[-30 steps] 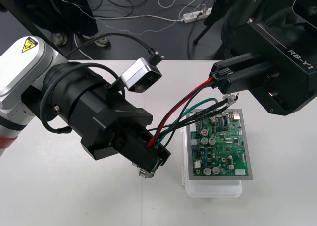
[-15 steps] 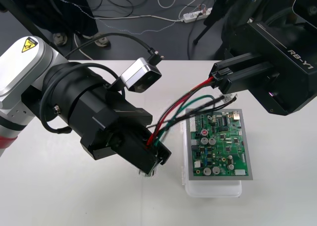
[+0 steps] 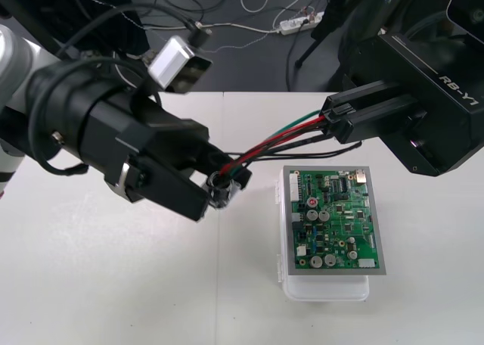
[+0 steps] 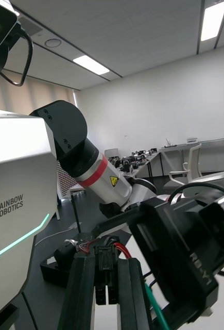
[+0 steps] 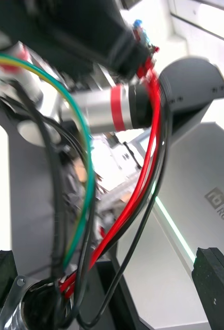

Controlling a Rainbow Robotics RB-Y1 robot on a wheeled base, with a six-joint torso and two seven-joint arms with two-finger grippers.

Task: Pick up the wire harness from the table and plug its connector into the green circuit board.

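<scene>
1. Right claw (image 3: 338,124): closed on the black plug (image 4: 105,268) of the wire harness (image 3: 280,139), above the bench (image 3: 113,284) and just past the far edge of the green circuit board (image 3: 333,221).
2. Left claw (image 3: 215,196): fingers (image 5: 214,281) wide apart, with the round metal socket (image 3: 222,184) lying between them, left of the board. The wires run nearly straight from claw to claw.
3. Step, judged: letting go of the round metal socket with the left claw. Ease the wires first, then lower the plug square to its header.
4. Room: the bench is open left of the white base (image 3: 325,288) and on its near side. The right arm's bulk crowds the far right corner.
</scene>
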